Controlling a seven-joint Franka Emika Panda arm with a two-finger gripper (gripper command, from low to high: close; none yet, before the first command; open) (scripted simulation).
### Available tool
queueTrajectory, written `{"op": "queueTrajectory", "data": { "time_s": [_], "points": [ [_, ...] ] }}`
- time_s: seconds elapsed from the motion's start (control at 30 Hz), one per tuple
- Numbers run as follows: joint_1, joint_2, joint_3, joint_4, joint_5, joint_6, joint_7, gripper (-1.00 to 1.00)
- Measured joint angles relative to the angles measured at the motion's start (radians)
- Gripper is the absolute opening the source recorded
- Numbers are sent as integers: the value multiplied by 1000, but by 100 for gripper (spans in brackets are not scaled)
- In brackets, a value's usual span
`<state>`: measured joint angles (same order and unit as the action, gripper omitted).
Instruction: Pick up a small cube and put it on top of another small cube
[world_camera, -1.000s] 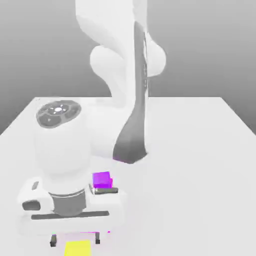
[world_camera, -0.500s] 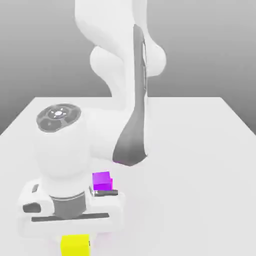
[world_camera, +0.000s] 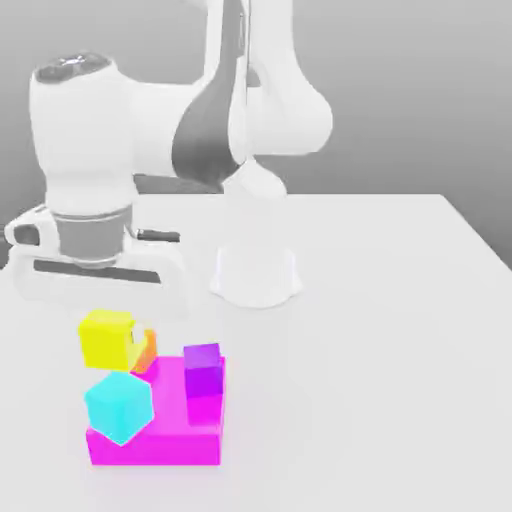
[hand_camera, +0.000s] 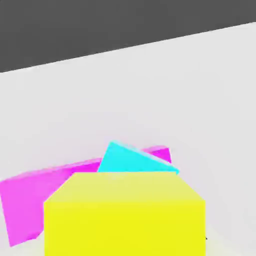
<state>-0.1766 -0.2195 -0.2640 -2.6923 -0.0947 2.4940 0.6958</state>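
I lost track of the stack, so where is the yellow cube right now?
In the exterior view's lower left, the yellow cube sits beneath the arm's hand, beside the orange cube and above the cyan cube.

no readable text, labels or numbers

Yellow cube (world_camera: 107, 338) hangs under hand (world_camera: 100, 312), w/ orange cube (world_camera: 146, 350) just beside/behind it. Cyan cube (world_camera: 118, 406) & purple cube (world_camera: 203, 372) on flat magenta block (world_camera: 170, 440), white bench (world_camera: 380, 330).

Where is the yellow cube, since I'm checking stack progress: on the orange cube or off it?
Cannot tell for sure. The yellow cube sits high, overlapping the orange cube, just under the gripper; contact is hidden.
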Motion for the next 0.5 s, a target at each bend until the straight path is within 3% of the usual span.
{"op": "queueTrajectory", "data": {
  "time_s": [0.17,0.37,0.4,0.5],
  "points": [
    [-108,-183,8,-149,-70,-44,101,-100],
    [-109,-35,-18,-211,-51,160,96,-100],
    [-106,-6,-21,-215,-46,193,92,100],
    [-106,-6,-21,-215,-46,193,92,100]
  ]
}}
